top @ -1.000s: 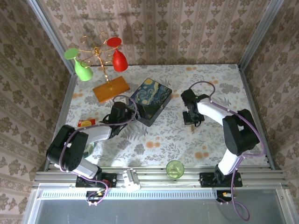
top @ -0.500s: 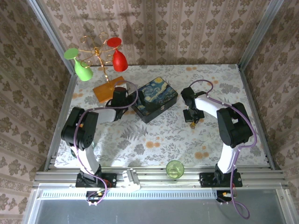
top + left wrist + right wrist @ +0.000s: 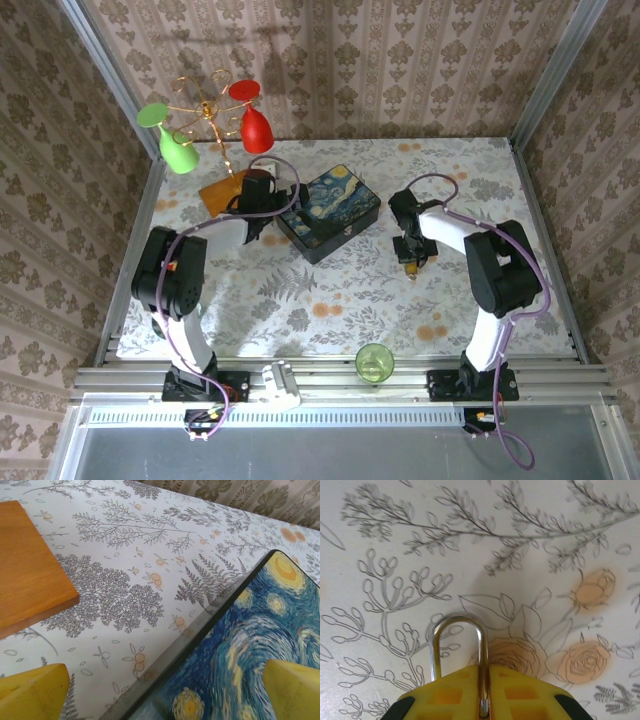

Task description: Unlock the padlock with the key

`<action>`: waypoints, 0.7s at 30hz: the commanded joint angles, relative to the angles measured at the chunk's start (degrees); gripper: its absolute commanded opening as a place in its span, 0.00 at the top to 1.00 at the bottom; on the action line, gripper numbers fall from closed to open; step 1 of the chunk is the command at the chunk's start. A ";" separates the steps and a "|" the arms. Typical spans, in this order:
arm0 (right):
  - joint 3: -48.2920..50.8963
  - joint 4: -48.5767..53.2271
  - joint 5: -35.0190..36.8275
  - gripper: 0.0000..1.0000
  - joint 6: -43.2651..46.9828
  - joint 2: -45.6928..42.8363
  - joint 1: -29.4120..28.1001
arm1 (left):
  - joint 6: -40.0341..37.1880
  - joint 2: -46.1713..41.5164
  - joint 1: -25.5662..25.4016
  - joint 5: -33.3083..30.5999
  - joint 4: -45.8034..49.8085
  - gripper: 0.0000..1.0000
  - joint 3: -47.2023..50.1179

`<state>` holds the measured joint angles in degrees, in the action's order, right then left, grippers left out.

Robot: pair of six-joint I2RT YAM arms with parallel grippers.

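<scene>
My right gripper is shut on one leg of the padlock's silver shackle, which arches out over the flowered tablecloth. The padlock's body is hidden behind the yellow fingers. From above, this gripper points down at the cloth right of the box. The key is out of view. My left gripper is open, its yellow fingertips straddling the left edge of the starry-night box. In the top view it sits between the box and the wooden base.
An orange wooden base carries a wire rack with green and red glasses at the back left. A green cup stands by the front rail. Wallpapered walls close in the table on three sides.
The left arm moved further back along the box's left side by the wooden base. The box turned slightly. The right gripper shifted only a little.
</scene>
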<state>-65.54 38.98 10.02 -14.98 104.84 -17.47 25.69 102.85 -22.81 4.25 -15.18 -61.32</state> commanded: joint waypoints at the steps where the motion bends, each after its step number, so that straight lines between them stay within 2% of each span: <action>1: 1.40 -1.34 0.27 0.75 -0.69 -5.24 0.34 | -3.34 -8.17 -0.36 -0.78 2.44 0.00 2.12; 4: 2.46 -3.21 0.18 0.62 -0.99 -9.81 0.58 | -4.25 -14.33 -1.38 -0.46 2.39 0.00 6.56; 8: 4.11 -6.32 -1.82 0.55 -1.47 -15.68 1.60 | -5.64 -20.95 -1.73 0.77 4.36 0.00 10.55; 11: 6.12 -9.82 -3.42 0.53 -1.54 -19.27 1.87 | -2.40 -24.16 -2.27 1.33 8.45 0.00 11.92; 12: 6.78 -10.50 -3.45 0.52 -2.15 -20.38 1.88 | -1.29 -25.33 -2.93 0.13 9.08 0.00 12.83; 14: 8.58 -12.30 -4.27 0.49 -2.36 -22.83 1.92 | -1.60 -28.32 -7.57 -4.79 10.17 0.00 14.99; 15: 10.06 -13.92 -5.20 0.38 -2.05 -24.47 1.87 | -2.64 -29.94 -9.47 -7.24 10.87 0.00 16.29; 16: 11.61 -15.93 -5.57 0.11 -1.42 -26.37 1.98 | -3.96 -31.79 -10.65 -8.91 10.97 0.00 18.01; 17: 13.05 -17.40 -4.80 0.00 -1.05 -28.16 2.04 | -5.33 -33.27 -10.76 -9.63 11.08 0.00 19.57; 19: 15.90 -20.04 -0.89 0.00 -0.37 -31.29 3.44 | -9.96 -36.67 -10.01 -15.26 12.66 0.00 22.60; 21: 17.67 -22.26 1.94 0.00 -0.81 -33.78 6.58 | -13.40 -39.52 -7.15 -17.12 13.67 0.00 24.02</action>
<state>-49.63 22.59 7.40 -16.21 74.67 -14.13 18.61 66.70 -32.97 -4.95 -4.40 -38.74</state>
